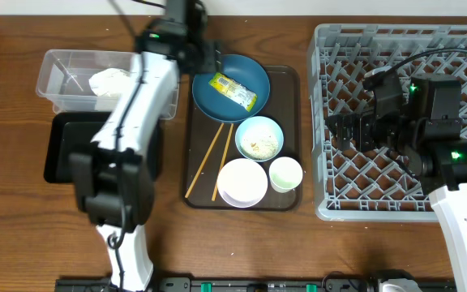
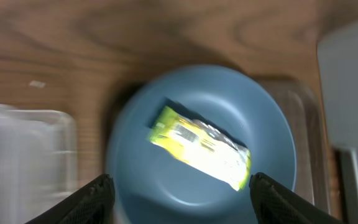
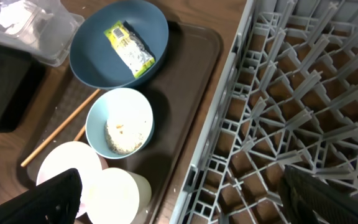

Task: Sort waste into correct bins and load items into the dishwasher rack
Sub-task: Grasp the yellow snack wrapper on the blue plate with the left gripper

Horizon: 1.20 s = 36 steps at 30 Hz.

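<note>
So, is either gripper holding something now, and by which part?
Nothing is held. The left gripper is open above the wrapper on the plate; the right gripper is open and empty.

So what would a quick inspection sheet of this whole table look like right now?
Surface: wooden table, brown serving tray in the middle.
Job's things: napkin in clear tub; black tray next to the tub; wrapper on dark blue plate; light blue bowl holding rice scraps, white bowl, green cup and chopsticks on the serving tray; rack at the right.
Clutter: nothing seen.
Grippers: left gripper open above the plate; right gripper open at the rack's edge, holding nothing.
Cables: black cable loops above the rack.
Surroundings: nothing seen.
</note>
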Available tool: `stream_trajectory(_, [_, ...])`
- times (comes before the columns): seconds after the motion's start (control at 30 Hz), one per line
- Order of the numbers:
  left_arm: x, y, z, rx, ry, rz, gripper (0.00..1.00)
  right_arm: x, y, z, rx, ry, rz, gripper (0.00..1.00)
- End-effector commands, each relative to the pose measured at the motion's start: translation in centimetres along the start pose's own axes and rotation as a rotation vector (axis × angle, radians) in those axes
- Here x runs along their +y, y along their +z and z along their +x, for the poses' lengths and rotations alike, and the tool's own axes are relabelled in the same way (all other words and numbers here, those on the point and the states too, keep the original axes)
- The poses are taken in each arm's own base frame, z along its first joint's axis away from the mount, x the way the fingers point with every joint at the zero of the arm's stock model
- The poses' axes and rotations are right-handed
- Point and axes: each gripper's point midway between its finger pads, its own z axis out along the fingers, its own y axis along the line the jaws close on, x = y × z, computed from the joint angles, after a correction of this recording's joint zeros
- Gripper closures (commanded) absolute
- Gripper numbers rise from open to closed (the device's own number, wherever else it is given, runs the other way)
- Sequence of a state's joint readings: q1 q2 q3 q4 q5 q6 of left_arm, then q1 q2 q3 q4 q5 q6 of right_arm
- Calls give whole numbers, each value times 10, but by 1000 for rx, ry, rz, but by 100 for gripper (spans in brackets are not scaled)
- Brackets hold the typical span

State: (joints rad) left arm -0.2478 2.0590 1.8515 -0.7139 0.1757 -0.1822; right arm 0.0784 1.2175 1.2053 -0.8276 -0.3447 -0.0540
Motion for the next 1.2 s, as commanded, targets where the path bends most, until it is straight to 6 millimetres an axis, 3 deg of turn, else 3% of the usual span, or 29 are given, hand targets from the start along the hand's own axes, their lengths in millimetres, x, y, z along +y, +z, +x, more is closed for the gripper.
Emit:
stream_trajectory(0.0, [7, 26, 14, 40, -37, -81, 28, 8, -3, -7, -12, 1, -20, 1])
stream_trajectory(0.17, [5, 58, 31, 73, -192, -130, 28, 7, -1, -6, -7, 3, -21, 1])
stream_trajectory(0.33, [-5, 83, 39, 81, -178, -120, 27, 7, 0, -3, 6, 8, -21, 1])
stream_trajectory(0.7, [-11, 119, 59, 123, -169, -115, 24, 7, 1, 1, 23, 14, -22, 1])
stream_trajectory(0.83, [-10, 121, 61, 128, -168, -117, 24, 7, 1, 1, 23, 13, -22, 1])
stream_trajectory(0.93, [-11, 121, 61, 126, -167, -116, 34, 7, 1, 1, 23, 14, -21, 1])
stream_trajectory(1.03, [-11, 121, 63, 134, -166, -119, 61, 7, 1, 1, 23, 14, -21, 1])
stream_trajectory(1.17, [-10, 119, 64, 141, -166, -123, 85, 7, 1, 1, 23, 14, -21, 1])
